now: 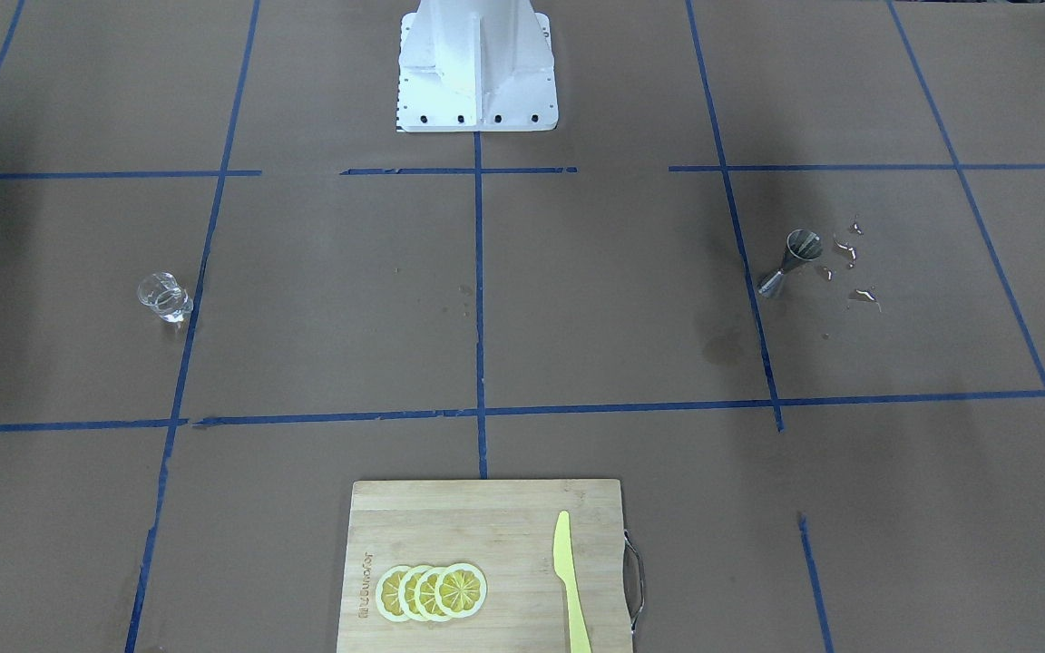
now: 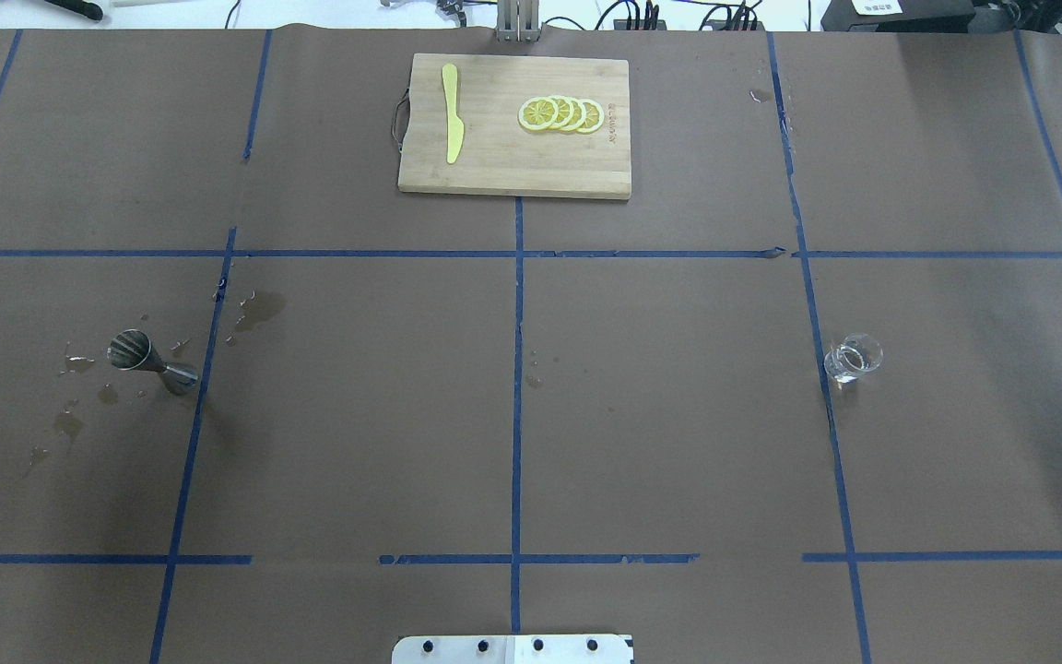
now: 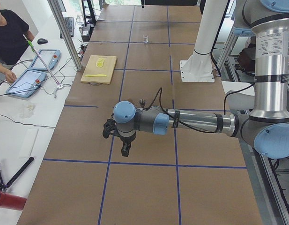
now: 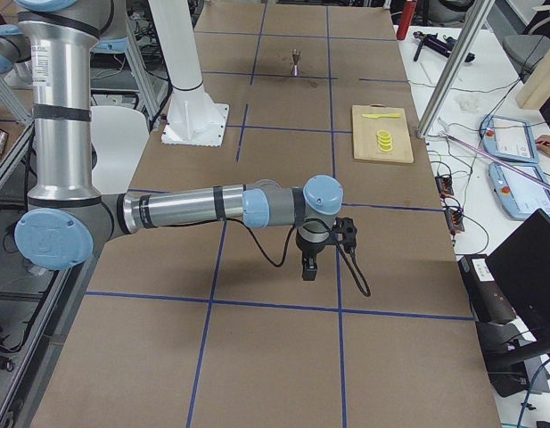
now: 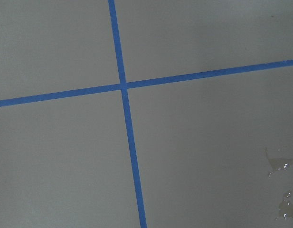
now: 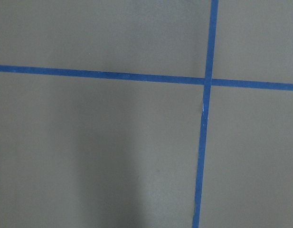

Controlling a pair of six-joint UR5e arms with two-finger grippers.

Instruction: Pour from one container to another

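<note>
Table (image 2: pixel 356 443): covered in brown paper and marked into squares by blue tape lines; it filled both fixed top-down views.
Left arm (image 3: pixel 196 123): reached out level above the table's end on the robot's left; seen only in the left side view.
Right arm (image 4: pixel 185 209): reached out level above the opposite end; seen only in the right side view.
Person (image 3: pixel 8 37): sat in a dark top at the side desk by two tablets, one hand on the desk.
Cutting board (image 2: pixel 494 166): wooden, with a wire handle; lay at the middle of the table's far edge.
Left gripper (image 3: pixel 126 151): pointed straight down above bare paper, near the jigger but apart from it; whether its jaws were spread or pressed together could not be told.
Right gripper (image 4: pixel 308 267): pointed straight down above bare paper, holding nothing visible; the state of its jaws could not be told either.
Knife (image 2: pixel 451 115): yellow; lay on the board's handle side.
Lemon slices (image 2: pixel 560 113): four, overlapping in a row on the board, well apart from the knife.
Jigger (image 2: pixel 151 360): steel, upright on the robot's left half, just beside a tape line; wide mouth upward.
Glass cup (image 2: pixel 852 358): clear, upright on the robot's right half, right by a tape line; well apart from the jigger; its contents could not be made out.
Wet spots (image 2: pixel 259 309): scattered on the paper around the jigger; a few showed at the edge of the left wrist view.
</note>
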